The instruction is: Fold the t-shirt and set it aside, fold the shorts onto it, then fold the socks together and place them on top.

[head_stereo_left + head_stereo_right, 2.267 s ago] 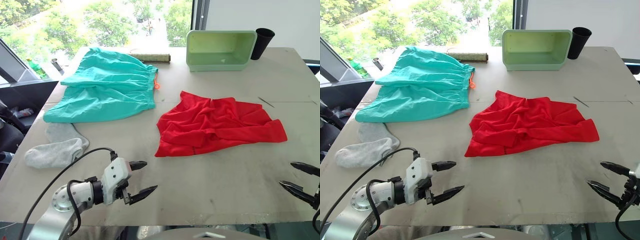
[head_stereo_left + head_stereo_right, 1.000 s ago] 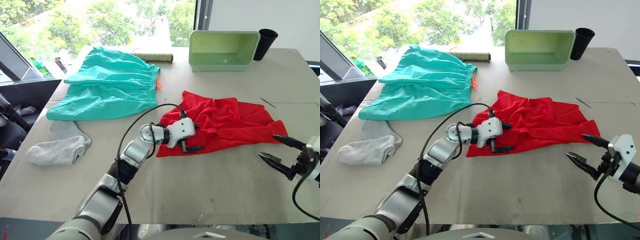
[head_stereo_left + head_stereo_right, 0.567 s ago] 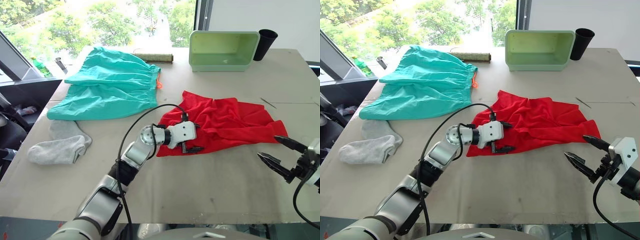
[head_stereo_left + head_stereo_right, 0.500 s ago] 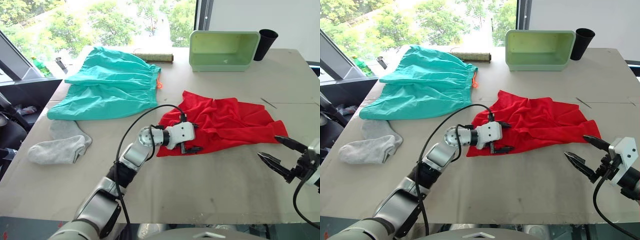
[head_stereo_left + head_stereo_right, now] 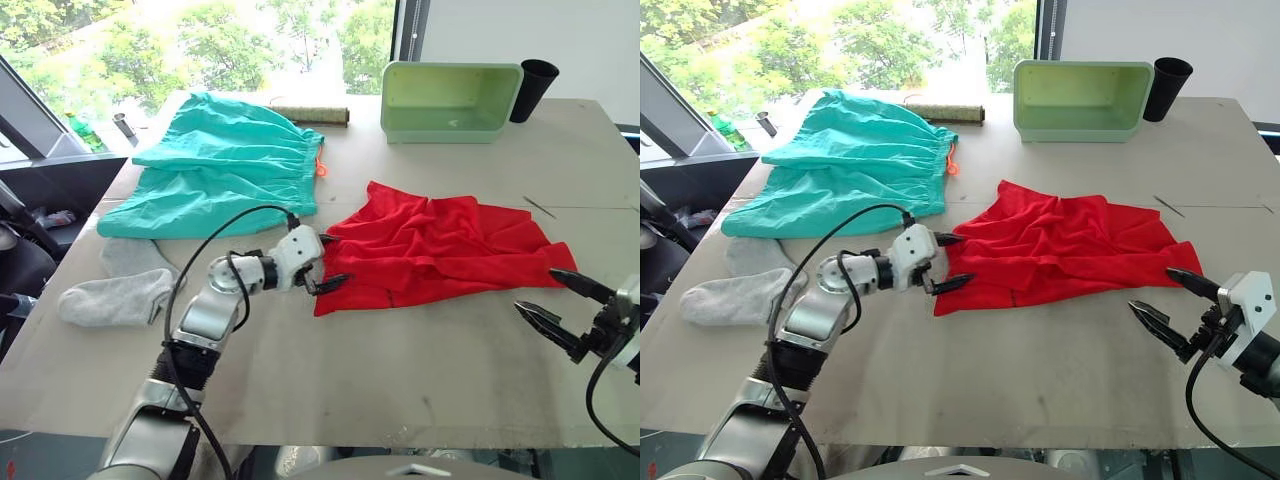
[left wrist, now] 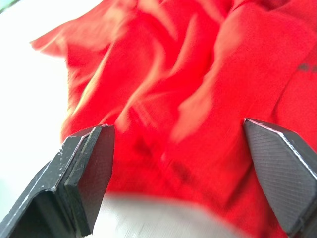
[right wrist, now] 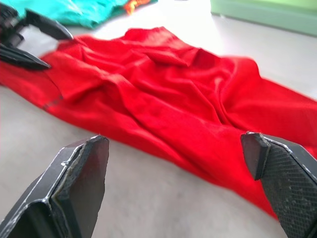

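**Left eye view: we stand at the shirt's near-left edge, nothing folded yet**

We have our left gripper [image 5: 326, 260] at the left side of the t-shirt [image 5: 440, 250], its two black fingers spread wide with the red hem between their tips; nothing is pinched. The left wrist view confirms it: crumpled red cloth lies between and beyond the two parted fingers [image 6: 84, 168]. Our right gripper [image 5: 560, 308] hovers over bare table [image 5: 400, 380] just off the shirt's right corner, its fingers also spread and holding nothing.

The t-shirt lies rumpled in the middle of the table, not flat and not folded. The shorts [image 5: 225, 170] sit spread out at the far left, their orange drawstring [image 5: 320, 165] showing at the waistband. The socks [image 5: 120, 290] lie loose at the near left edge, just beside the shorts' lower hem. At the far side stand a green tub [image 5: 450, 100], a black cup [image 5: 532, 88] to its right and a rolled mat [image 5: 308, 116] to its left.

We judge the first step, folding the shirt, to be only beginning. The next move likely calls for closing our left fingers on the near-left hem and bringing our right gripper onto the right corner, so both ends can be lifted and drawn taut before folding. The thin fabric may bunch, or several layers may be caught at once.
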Available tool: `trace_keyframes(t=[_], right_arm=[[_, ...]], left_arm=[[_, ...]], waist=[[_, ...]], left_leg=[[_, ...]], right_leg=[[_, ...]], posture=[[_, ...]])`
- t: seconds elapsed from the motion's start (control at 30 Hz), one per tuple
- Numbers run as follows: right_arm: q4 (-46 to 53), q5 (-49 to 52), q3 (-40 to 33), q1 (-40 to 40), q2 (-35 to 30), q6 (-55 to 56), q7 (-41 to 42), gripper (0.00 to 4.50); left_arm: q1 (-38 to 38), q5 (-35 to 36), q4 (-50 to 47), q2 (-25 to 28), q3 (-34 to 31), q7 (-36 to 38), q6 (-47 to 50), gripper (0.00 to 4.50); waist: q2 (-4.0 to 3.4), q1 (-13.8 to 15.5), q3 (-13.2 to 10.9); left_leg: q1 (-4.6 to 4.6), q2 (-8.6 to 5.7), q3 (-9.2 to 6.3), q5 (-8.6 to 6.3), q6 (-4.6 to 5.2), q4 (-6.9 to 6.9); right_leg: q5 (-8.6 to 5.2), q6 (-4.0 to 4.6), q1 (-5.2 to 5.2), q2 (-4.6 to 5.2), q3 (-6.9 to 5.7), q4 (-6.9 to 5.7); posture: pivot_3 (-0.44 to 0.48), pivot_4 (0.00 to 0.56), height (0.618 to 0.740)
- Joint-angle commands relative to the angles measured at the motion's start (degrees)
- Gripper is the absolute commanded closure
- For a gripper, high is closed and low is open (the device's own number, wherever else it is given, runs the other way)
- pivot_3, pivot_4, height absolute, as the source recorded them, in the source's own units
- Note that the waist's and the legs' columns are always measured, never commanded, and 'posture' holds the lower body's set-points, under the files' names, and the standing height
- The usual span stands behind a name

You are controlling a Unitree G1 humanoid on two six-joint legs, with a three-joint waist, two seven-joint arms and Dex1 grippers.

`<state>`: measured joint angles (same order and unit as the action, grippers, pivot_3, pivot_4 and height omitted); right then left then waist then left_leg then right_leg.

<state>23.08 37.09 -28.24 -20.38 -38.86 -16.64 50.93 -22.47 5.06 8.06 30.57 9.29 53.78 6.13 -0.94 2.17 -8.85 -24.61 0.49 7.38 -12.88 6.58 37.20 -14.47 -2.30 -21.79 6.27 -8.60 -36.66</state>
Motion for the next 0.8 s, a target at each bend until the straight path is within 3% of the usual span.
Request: trace_keyframes(t=[0.03, 0.37, 0.8], right_arm=[[4.0, 4.3, -1.2, -0.1, -0.1, -1.4, 1.3, 0.01], [9.4, 7.8, 0.6, 0.0, -0.1, -4.7, 0.8, 0.01], [8.1, 6.6, 0.3, 0.3, 0.8, -3.4, 1.1, 0.01]], left_arm=[[-1.8, 1.1, 1.9, 1.6, -1.1, 2.5, -1.4, 0.09], [-6.1, -0.8, 11.1, 5.7, 0.2, 9.6, -11.8, 0.09], [-12.8, -3.1, 19.5, 0.8, 2.2, 10.2, -21.9, 0.09]], waist=[[0.00, 0.0, 0.0], [0.02, 0.0, 0.0], [0.09, 0.0, 0.0]], left_leg=[[0.00, 0.00, 0.00, 0.00, 0.00, 0.00], [0.00, 0.00, 0.00, 0.00, -0.01, -0.02], [-0.03, 0.00, 0.01, 0.00, 0.02, -0.02]], right_leg=[[0.03, 0.05, 0.00, 0.00, 0.00, 0.00], [0.05, 0.11, -0.02, 0.02, 0.00, 0.00], [0.07, 0.11, -0.02, 0.01, -0.04, 0.03]], posture=[[0.000, 0.150, 0.740], [0.000, 0.150, 0.740], [0.000, 0.150, 0.740]])
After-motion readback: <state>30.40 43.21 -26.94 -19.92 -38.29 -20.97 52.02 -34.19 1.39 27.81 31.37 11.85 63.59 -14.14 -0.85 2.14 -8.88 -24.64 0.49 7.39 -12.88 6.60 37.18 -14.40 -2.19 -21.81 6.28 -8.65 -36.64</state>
